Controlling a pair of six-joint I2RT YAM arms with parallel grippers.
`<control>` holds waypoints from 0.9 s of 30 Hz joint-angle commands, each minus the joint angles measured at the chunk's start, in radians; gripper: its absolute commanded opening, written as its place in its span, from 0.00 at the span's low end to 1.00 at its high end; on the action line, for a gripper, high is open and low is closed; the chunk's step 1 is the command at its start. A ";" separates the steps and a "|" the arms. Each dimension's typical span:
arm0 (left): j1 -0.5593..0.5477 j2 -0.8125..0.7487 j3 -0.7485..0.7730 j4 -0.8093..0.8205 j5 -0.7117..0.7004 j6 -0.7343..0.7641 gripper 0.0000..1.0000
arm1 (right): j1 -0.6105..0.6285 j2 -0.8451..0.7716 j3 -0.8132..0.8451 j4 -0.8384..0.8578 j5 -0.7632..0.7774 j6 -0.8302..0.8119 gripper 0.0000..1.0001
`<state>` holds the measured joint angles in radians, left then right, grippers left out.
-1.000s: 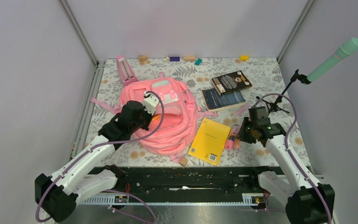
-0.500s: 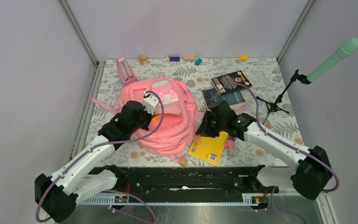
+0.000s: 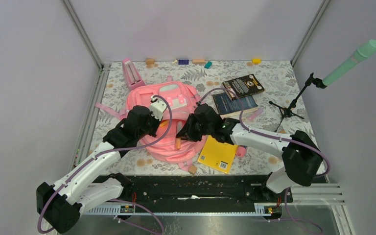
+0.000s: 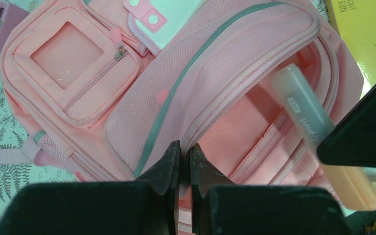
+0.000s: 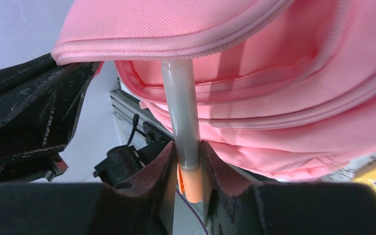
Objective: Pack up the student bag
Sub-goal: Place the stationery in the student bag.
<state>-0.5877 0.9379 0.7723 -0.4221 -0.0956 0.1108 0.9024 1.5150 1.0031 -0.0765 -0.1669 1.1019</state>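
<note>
Contents, left to right.

- Pink metronome-shaped object [image 3: 132, 73]: one, at the far left of the mat.
- Left gripper [image 4: 180, 148]: one. The jaws are pinched together on the zip rim of the student bag, with pink fabric showing between them.
- Student bag [image 3: 174, 125]: one, lying left of centre on the mat, main opening agape. It is partly covered by both arms in the top view.
- Right gripper [image 5: 188, 157]: one, clamped on a marker.
- Marker [image 5: 180, 107]: one, with a clear body and an orange cap. The clear end lies inside the bag's opening, and its print is unreadable.
- Tan block [image 3: 192, 169]: one, at the near edge.
- Yellow book [image 3: 219, 152]: one, partly under the right arm.
- Small pink item [image 3: 240, 152]: half hidden and cannot be identified.
- Dark books [image 3: 243, 86]: two, overlapping.
- Small coloured blocks [image 3: 199, 61]: at least five along the far edge.
- Microphone stand [image 3: 293, 104]: one, with a mint head.
</note>
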 commanded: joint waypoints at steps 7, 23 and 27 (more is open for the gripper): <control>0.001 -0.032 0.059 0.048 0.019 -0.019 0.00 | 0.029 0.024 -0.019 0.195 0.206 0.205 0.00; 0.000 -0.034 0.057 0.053 0.027 -0.017 0.00 | 0.081 0.106 -0.009 0.304 0.492 0.365 0.00; 0.000 -0.033 0.057 0.054 0.031 -0.017 0.00 | 0.093 0.138 0.002 0.332 0.550 0.393 0.00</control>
<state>-0.5877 0.9375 0.7723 -0.4221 -0.0860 0.1112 0.9813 1.6230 0.9565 0.1940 0.2432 1.4445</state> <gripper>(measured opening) 0.043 0.272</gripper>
